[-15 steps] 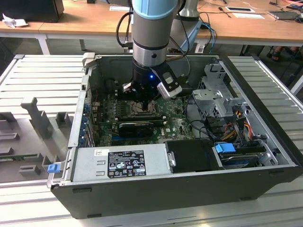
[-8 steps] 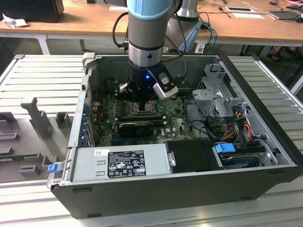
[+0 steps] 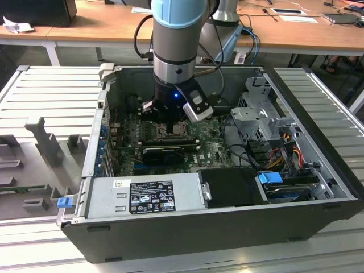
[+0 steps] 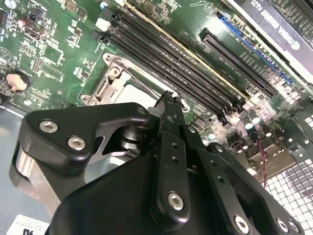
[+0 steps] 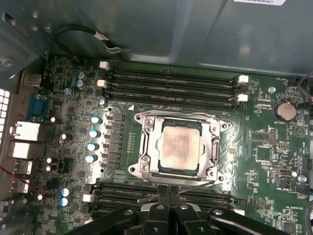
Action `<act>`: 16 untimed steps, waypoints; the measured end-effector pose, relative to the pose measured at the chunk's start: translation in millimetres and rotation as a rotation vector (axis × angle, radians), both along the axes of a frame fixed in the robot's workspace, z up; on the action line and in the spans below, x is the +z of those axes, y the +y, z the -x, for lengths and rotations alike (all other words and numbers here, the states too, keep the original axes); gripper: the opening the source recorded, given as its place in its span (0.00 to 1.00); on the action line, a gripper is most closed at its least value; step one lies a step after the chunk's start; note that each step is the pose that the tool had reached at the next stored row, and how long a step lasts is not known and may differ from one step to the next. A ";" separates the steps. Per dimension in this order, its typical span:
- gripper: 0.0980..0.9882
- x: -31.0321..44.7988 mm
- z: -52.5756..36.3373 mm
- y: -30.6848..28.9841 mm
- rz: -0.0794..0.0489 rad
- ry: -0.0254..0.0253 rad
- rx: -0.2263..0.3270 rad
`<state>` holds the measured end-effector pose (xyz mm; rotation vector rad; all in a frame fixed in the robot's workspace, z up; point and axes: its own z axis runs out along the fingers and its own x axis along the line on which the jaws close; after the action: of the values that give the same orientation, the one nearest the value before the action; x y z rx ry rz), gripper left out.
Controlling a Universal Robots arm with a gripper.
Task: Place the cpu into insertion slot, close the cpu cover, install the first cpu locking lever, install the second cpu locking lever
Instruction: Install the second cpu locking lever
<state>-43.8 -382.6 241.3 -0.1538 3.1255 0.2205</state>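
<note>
The gripper (image 5: 168, 193), matte black with bolted linkage arms, has its two fingers pressed together, tip against tip, holding nothing. In the first wrist view the tips sit just beside the edge of the cpu cover (image 5: 146, 147), over a thin wire lever (image 5: 195, 185) that runs along that edge. In the second wrist view one finger (image 4: 168, 122) blocks much of the socket from sight.

The cpu (image 5: 180, 147), a flat square with a dull grey, smudged metal top, lies inside the insertion slot (image 5: 159, 169). The cpu cover, a thin silvery frame with a square window, lies flat around the chip, which shows through the window. Whether the wire levers are latched is hard to make out.

Long black memory slots (image 5: 168, 78) flank the socket on two sides, all set in the green circuit board (image 5: 264, 147), with small blue-topped cylindrical capacitors (image 5: 92, 146) near the socket.

In the exterior view the arm (image 3: 176, 51), grey with a pale blue band, reaches down into an open black metal computer case (image 3: 216, 227), partly hiding the socket. The case holds the board, a grey power supply box (image 3: 142, 196) and a bundle of coloured cables (image 3: 278, 153). It lies on a ribbed grey bench (image 3: 57, 91).
</note>
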 end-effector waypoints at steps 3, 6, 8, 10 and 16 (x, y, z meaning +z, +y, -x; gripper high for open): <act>0.01 -0.7 1.8 -1.0 -0.010 0.0000 0.000; 0.01 -2.9 3.8 -1.0 -0.014 0.0000 0.000; 0.01 -4.9 5.9 -1.1 -0.022 0.0001 0.000; 0.01 -7.1 6.8 -1.1 -0.027 0.0001 0.000; 0.01 -17.8 10.5 -2.2 -0.032 0.0002 0.003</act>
<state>-54.4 -384.8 223.6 -0.1581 3.1200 0.2711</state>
